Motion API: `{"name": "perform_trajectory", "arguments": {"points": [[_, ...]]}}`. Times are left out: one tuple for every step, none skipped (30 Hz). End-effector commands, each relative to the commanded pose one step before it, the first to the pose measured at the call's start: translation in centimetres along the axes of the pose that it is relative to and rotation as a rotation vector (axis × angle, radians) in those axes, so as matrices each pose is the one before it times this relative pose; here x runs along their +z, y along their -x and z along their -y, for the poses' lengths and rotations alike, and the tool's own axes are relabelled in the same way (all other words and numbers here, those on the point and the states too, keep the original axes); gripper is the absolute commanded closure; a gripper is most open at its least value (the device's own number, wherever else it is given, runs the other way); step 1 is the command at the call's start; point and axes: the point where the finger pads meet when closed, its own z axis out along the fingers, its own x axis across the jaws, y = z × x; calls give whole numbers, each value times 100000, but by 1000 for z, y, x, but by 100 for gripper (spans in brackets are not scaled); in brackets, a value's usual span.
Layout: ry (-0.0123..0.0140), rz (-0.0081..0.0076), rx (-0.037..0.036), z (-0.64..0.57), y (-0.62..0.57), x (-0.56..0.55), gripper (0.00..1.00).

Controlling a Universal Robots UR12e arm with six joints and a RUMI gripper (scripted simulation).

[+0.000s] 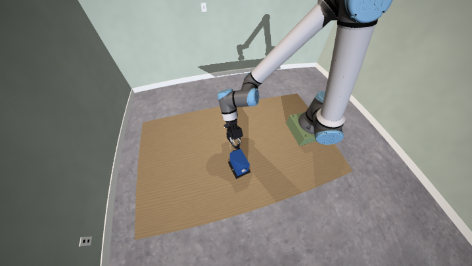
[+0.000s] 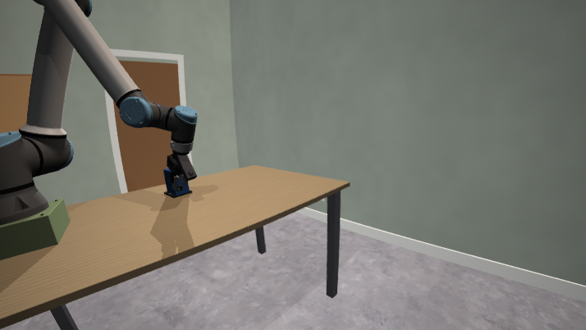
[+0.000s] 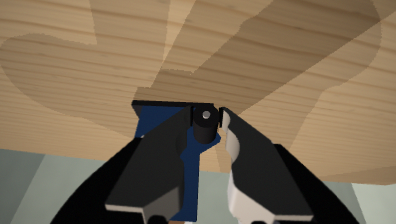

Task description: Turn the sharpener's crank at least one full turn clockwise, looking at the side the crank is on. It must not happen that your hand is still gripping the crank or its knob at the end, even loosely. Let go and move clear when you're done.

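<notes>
A blue pencil sharpener on a black base stands near the middle of the wooden table; it also shows in the exterior view and in the wrist view. My gripper is at its far side, where the crank is. In the wrist view the two fingers are shut on the crank's black cylindrical handle, which stands between the fingertips against the blue body. In the exterior view the gripper covers most of the crank.
The arm's green base block sits at the table's far right edge. The table's front edge drops to a grey floor. Walls stand well away from the table.
</notes>
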Motion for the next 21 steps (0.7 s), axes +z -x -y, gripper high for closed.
{"name": "perform_trajectory", "arguments": {"points": [[-53, 127, -67, -264, -255, -522, 91], [0, 0, 0, -47, -46, -81, 91], [0, 0, 0, -47, -44, -82, 91], [0, 0, 0, -48, -42, -83, 91], [0, 0, 0, 0, 0, 0, 91], [0, 0, 0, 0, 0, 0, 91], [0, 0, 0, -131, -103, -228, 91], [0, 0, 0, -36, -27, -63, 91], [0, 0, 0, -44, -30, -75, 91], [0, 0, 0, -49, -29, -86, 91], [0, 0, 0, -50, -29, -86, 91], [0, 0, 0, -50, -27, -86, 91], [0, 0, 0, -50, -24, -87, 91], [0, 0, 0, -51, -22, -87, 91], [0, 0, 0, -51, -20, -88, 91], [0, 0, 0, -51, -18, -89, 91], [0, 0, 0, -51, -16, -89, 91], [0, 0, 0, -52, -14, -89, 91], [0, 0, 0, -52, -12, -90, 91], [0, 0, 0, -52, -9, -90, 91], [0, 0, 0, -52, -7, -90, 91]]}}
